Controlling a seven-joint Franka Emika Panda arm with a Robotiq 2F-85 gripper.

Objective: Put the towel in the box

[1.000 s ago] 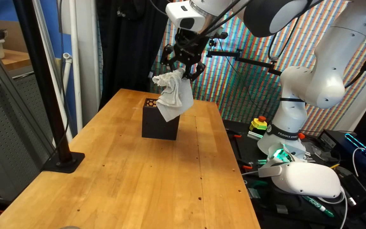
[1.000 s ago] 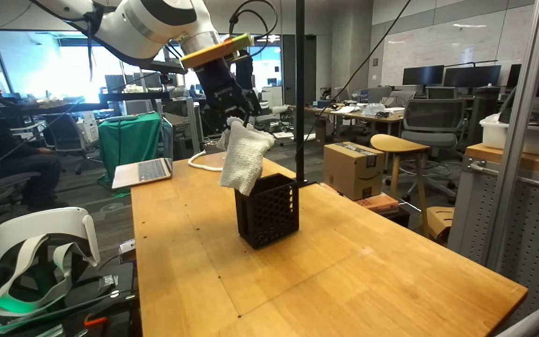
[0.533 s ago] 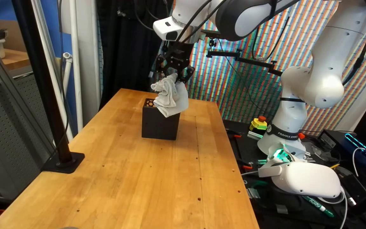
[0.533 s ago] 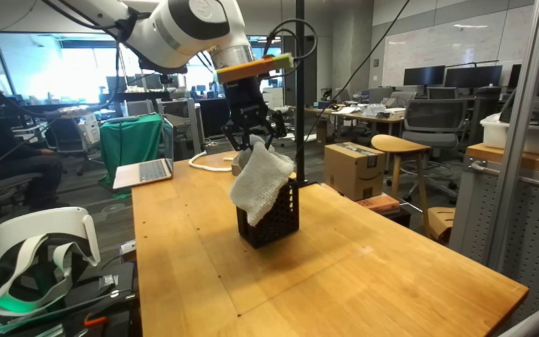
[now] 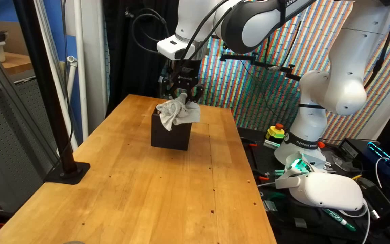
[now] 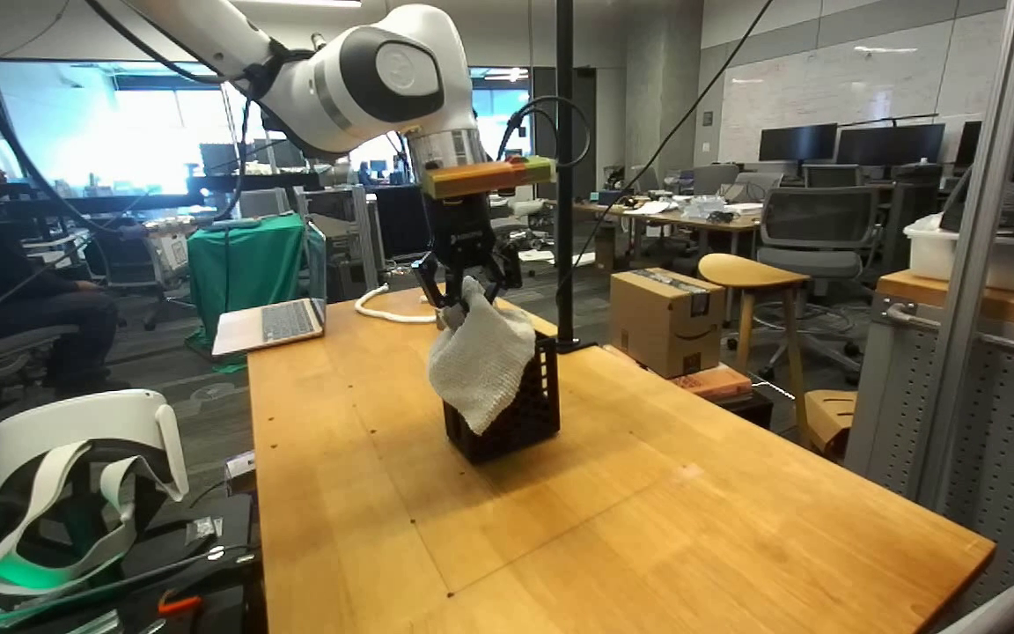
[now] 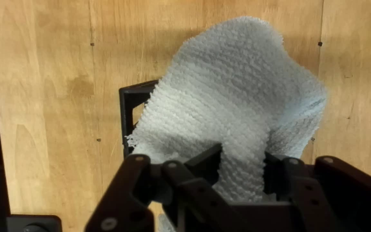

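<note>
The white towel shows in both exterior views [image 5: 178, 112] [image 6: 485, 365] and in the wrist view [image 7: 224, 87]. The black box with holed sides stands upright on the wooden table in both exterior views [image 5: 170, 137] [image 6: 535, 412]. My gripper [image 5: 184, 97] is above the box, pointing down, with its fingers closed around a bunched peak of the towel; the wrist view shows the fingers [image 7: 242, 161] with cloth filling the gap. The towel drapes over the box opening and hangs outside one side. It hides most of the opening; a rim corner shows in the wrist view [image 7: 126, 109].
A black pole with a flat base [image 5: 68, 173] stands on the table edge. An open laptop [image 6: 269, 326] and a white cord [image 6: 384, 310] lie at the table's far end in an exterior view. A headset [image 5: 327, 191] lies beside the table.
My gripper has moved mainly down over the box, turning more upright. The towel has come down with it and now rests bunched over the box rim.
</note>
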